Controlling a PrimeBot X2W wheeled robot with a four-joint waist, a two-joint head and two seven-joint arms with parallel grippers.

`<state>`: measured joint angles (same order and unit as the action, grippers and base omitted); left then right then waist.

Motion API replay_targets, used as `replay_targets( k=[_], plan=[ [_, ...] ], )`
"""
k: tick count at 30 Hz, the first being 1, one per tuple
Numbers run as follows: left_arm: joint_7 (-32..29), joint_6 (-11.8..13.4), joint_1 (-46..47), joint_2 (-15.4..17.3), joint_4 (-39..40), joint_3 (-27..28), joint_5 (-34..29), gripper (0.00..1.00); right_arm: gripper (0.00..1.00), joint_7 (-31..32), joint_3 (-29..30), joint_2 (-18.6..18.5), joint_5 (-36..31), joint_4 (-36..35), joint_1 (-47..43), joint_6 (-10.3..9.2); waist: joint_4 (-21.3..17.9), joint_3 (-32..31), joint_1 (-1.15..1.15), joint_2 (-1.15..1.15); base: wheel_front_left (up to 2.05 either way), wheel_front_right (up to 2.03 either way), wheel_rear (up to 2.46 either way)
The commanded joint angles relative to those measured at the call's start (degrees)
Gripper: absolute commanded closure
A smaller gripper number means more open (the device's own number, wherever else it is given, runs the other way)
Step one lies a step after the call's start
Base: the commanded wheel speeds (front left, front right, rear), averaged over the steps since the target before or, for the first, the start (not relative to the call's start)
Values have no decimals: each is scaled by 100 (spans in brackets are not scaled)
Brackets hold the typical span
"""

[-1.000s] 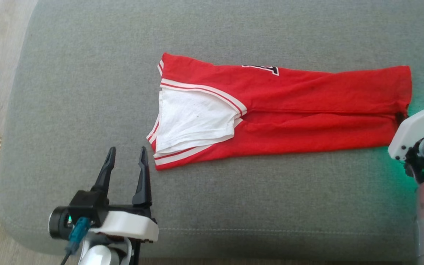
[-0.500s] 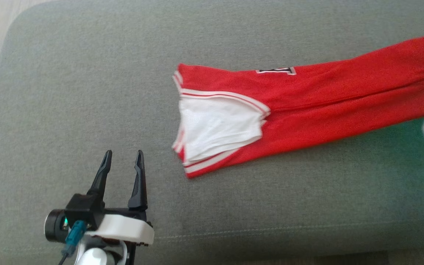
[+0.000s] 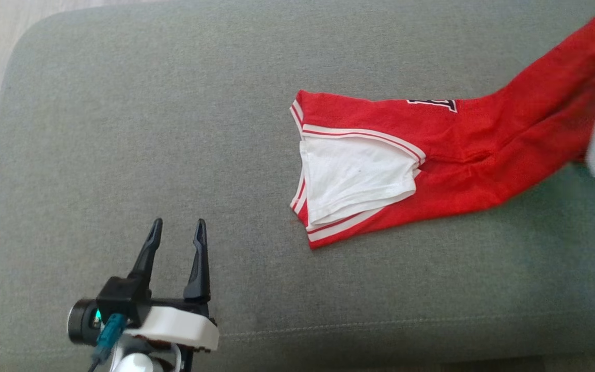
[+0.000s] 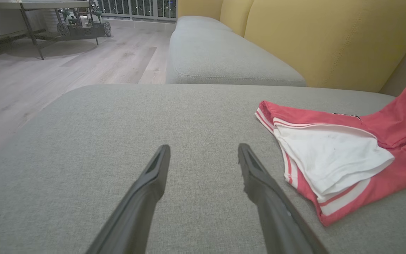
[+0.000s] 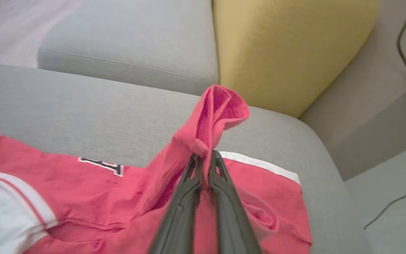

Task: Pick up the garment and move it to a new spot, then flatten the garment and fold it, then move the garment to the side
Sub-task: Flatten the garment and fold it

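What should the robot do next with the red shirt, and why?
Probably raise the right gripper higher. It is shut on one end of the red shirt, but the white-lined end lies on the grey cushion, and the open left gripper is apart from it.

white-cased left gripper (image 3: 179, 223), dark fingers (image 3: 145, 254)

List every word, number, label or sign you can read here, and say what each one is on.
Black print outlined in white, on the red garment: cut off at a fold, only a strip of it shows, not readable.
Nothing else with legible text in these views.
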<state>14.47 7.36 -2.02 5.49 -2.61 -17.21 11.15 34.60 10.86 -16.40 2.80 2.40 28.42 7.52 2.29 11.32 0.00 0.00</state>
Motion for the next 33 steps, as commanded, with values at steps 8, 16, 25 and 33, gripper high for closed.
replay_targets(
  k=[8,16,25,33],
  plan=[
    [52,-104,166,-113,43,225,-46,0,100,86,-1082,709,299,-579,36,-3,263,33,0,0,0,0,0],
    [52,-152,208,-181,-42,200,-71,0,100,-87,-1726,1257,350,-91,57,-3,630,75,0,0,0,0,0],
    [52,-161,214,-226,-114,187,-43,0,100,-229,-2092,1344,478,531,18,-3,850,123,0,0,0,0,0],
    [52,-136,227,-246,-127,203,-34,0,0,-690,-2163,1350,1217,663,91,-3,908,156,0,0,0,0,0]
  ],
)
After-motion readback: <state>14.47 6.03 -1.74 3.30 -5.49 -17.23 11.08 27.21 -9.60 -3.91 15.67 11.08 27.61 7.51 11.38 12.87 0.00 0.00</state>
